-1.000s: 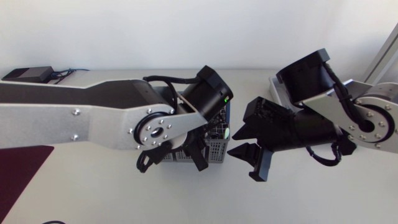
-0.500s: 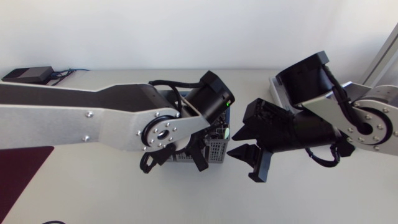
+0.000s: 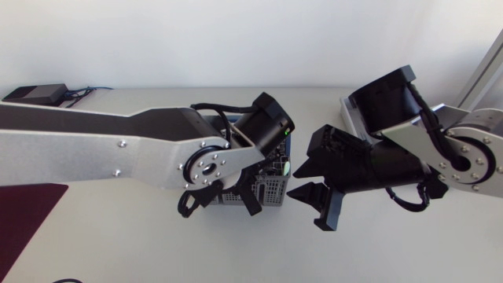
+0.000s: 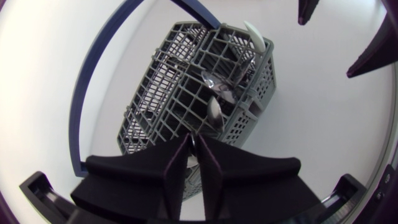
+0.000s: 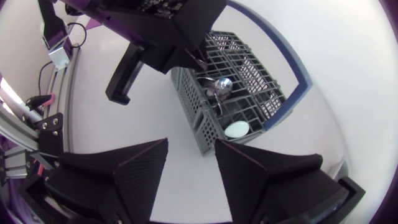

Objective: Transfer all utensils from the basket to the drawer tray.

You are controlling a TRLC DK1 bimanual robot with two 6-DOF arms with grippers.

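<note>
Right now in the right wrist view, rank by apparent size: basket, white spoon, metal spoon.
1. basket, by far.
2. white spoon and metal spoon: the bowls look alike, so unranked.

the basket (image 4: pixel 168 93) looks like matt grey plastic lattice, with a smooth blue handle (image 4: pixel 93 87). in it i see a glossy metal utensil (image 4: pixel 214 115) and a shiny white spoon (image 4: pixel 255 34). my left arm link (image 3: pixel 78 149) is brushed silver metal, and the table (image 3: pixel 118 244) is smooth and matt.

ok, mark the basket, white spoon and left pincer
basket (image 4: pixel 252 107), left wrist view, on its grey end wall.
white spoon (image 4: pixel 255 37), left wrist view, on its bowl.
left pincer (image 4: pixel 193 148), left wrist view, between its tips, shut on a metal utensil (image 4: pixel 213 112).
</note>
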